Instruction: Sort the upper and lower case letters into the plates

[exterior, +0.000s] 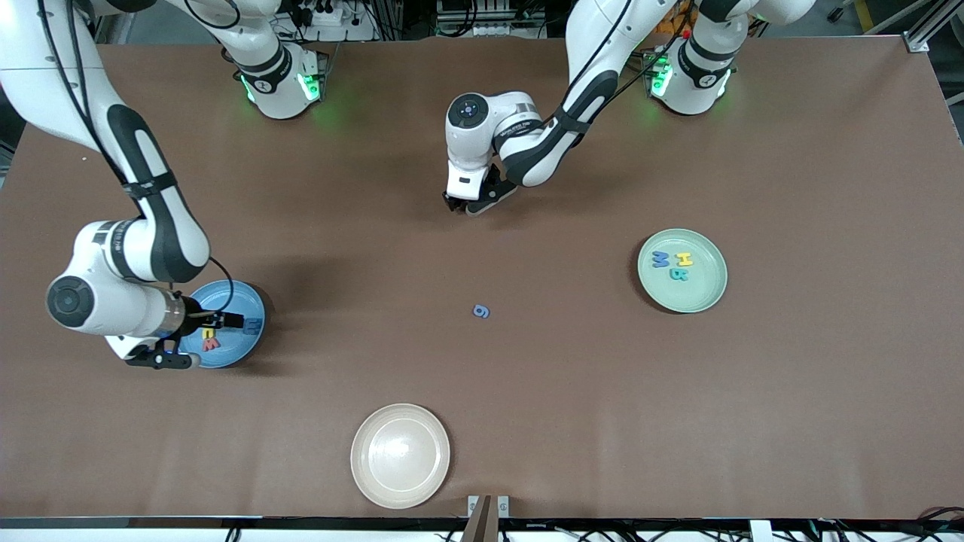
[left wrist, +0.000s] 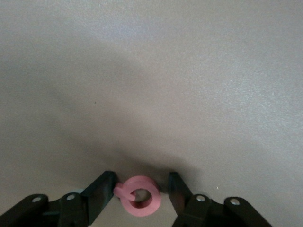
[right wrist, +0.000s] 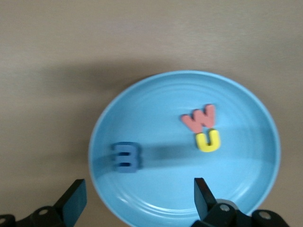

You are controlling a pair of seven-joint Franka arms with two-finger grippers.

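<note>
My left gripper (exterior: pixel 468 205) is down at the table near the middle. In the left wrist view its open gripper (left wrist: pixel 140 183) straddles a red ring-shaped letter (left wrist: pixel 139 195); one finger touches the letter's tail, the other stands just clear. My right gripper (exterior: pixel 196 340) hangs open and empty over the blue plate (exterior: pixel 237 350). That plate (right wrist: pixel 236 189) holds a red w (right wrist: pixel 200 118), a yellow u (right wrist: pixel 208 141) and a blurred blue letter (right wrist: pixel 126 157). The pale green plate (exterior: pixel 700 290) holds a blue M (exterior: pixel 660 260), a yellow H (exterior: pixel 683 259) and a teal B (exterior: pixel 679 274).
A small blue letter (exterior: pixel 481 311) lies alone on the brown table, between the two plates and nearer the front camera than my left gripper. An empty cream-white plate (exterior: pixel 400 455) sits near the table's front edge.
</note>
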